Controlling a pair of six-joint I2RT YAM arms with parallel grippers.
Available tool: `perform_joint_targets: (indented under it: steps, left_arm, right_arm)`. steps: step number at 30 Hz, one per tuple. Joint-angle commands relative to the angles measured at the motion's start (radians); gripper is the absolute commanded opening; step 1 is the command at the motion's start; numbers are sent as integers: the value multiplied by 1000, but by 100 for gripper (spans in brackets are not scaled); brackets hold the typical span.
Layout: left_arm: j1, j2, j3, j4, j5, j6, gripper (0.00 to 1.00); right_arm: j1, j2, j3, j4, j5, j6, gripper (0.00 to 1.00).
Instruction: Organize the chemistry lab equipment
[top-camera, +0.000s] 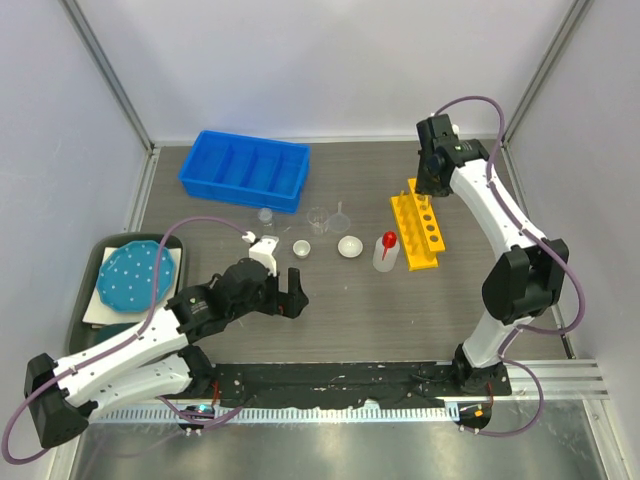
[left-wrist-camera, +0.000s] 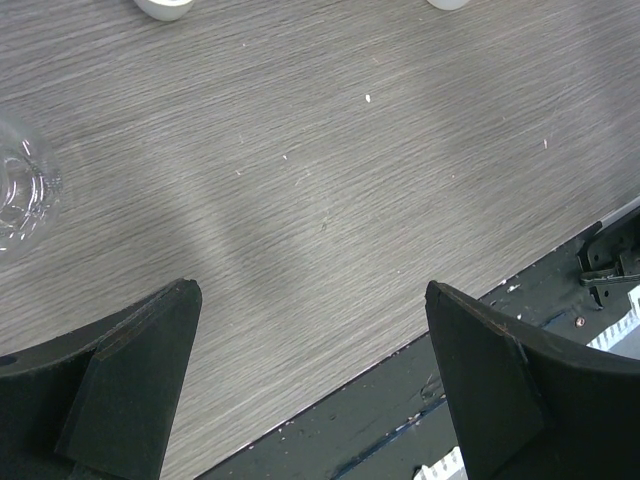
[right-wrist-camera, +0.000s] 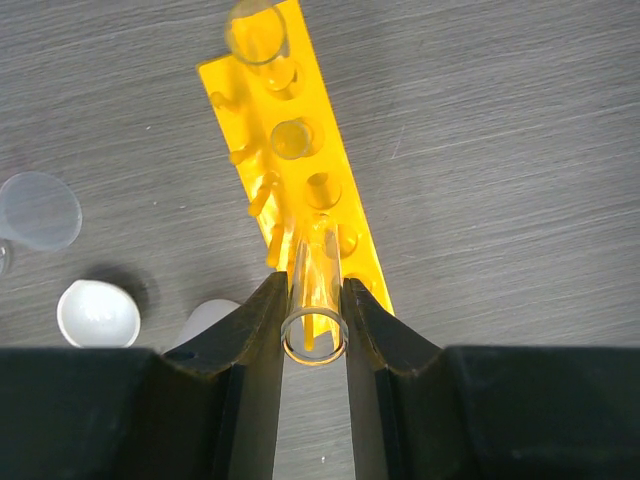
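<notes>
A teal dotted plate sits on a tray at the far left. Just right of it, the left gripper hangs low over bare wood-grain table, its jaws spread wide and holding nothing. The nearest glassware lies a little beyond its fingertips. A blue divided bin stands at the back.

Across the middle runs a loose row: a small vial, a clear beaker, a funnel, a white round dish, then a red-capped squeeze bottle.

Just right of the bottle lies the yellow holed rack. Above it, the right gripper pinches a thin clear tube upright between its fingers, over the rack's back end. Whether the tube's tip has entered a hole is unclear. Another tube stands at the rack's back end.
</notes>
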Motion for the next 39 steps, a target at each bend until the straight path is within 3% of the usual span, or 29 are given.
perform_joint_targets:
  steps: [1, 39]
  left_arm:
    - [-9, -18, 0, 11, -15, -10, 100]
    - [-23, 52, 20, 2, -28, -1, 100]
  right_arm:
    - [-23, 13, 35, 54, 29, -12, 16]
    - [-51, 88, -150, 192, -86, 3, 18]
